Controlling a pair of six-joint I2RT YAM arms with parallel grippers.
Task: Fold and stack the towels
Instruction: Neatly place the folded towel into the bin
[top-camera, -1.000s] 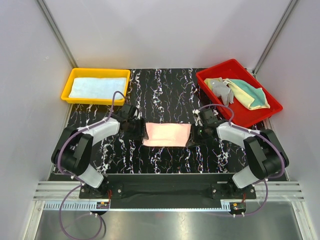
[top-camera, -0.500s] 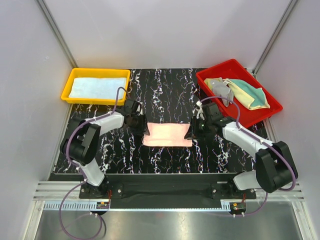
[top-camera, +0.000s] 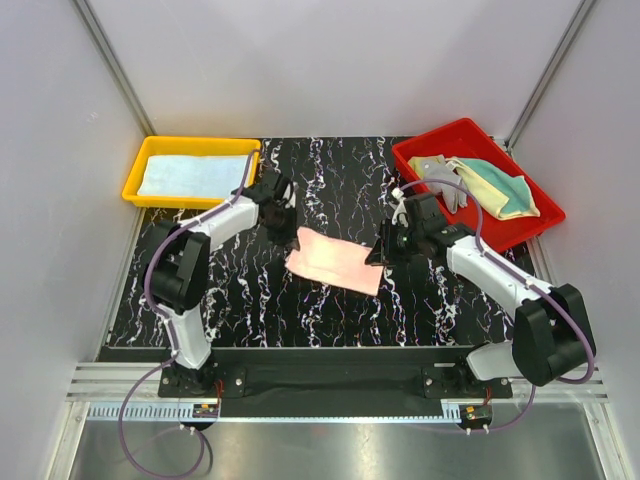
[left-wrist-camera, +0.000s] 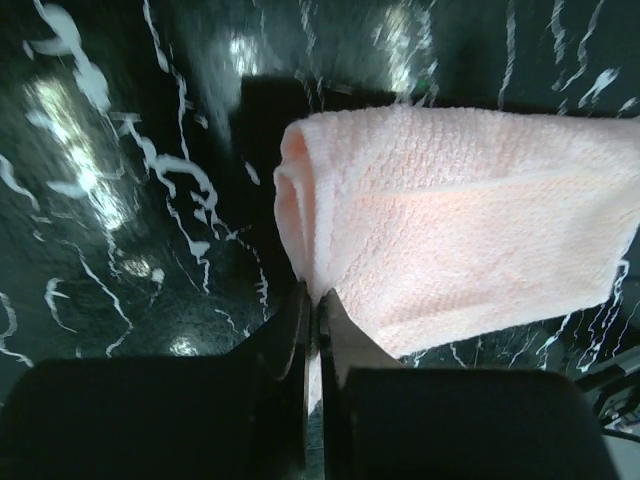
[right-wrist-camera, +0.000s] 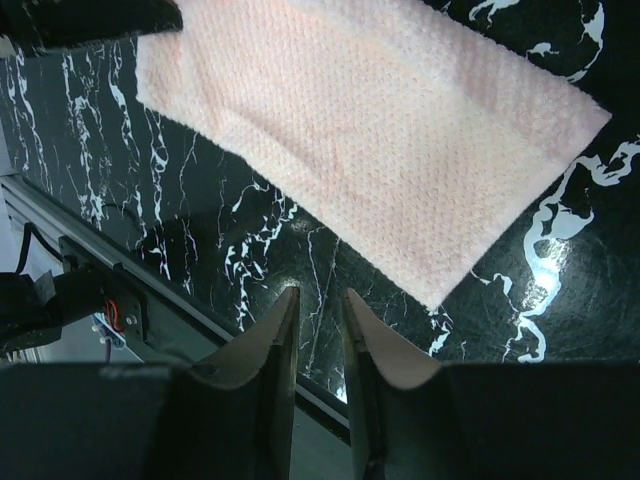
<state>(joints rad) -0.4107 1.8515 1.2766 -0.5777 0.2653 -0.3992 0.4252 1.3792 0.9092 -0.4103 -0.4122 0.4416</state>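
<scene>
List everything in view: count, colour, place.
Folded pink terry towel: one, pink, mid-table.
Flat light blue towel: one, light blue, in yellow tray.
Crumpled grey towel: one, grey, in red tray.
Crumpled yellow and teal-green towels: count unclear, beside the grey one.
Yellow plastic tray: one, far left.
Red plastic tray: one, far right.
Black marbled table: one, white-veined.
Left tool: black, pinching the pink towel's edge.
Right tool: black, empty, beside that towel.

A towel (top-camera: 335, 260) lies in the middle of the table (top-camera: 330, 180) between the left gripper (left-wrist-camera: 312, 305) and right gripper (right-wrist-camera: 318, 300), a flat towel (top-camera: 195, 175) in the far-left tray (top-camera: 133, 185), a heap of towels (top-camera: 485, 188) in the far-right tray (top-camera: 505, 235)
</scene>
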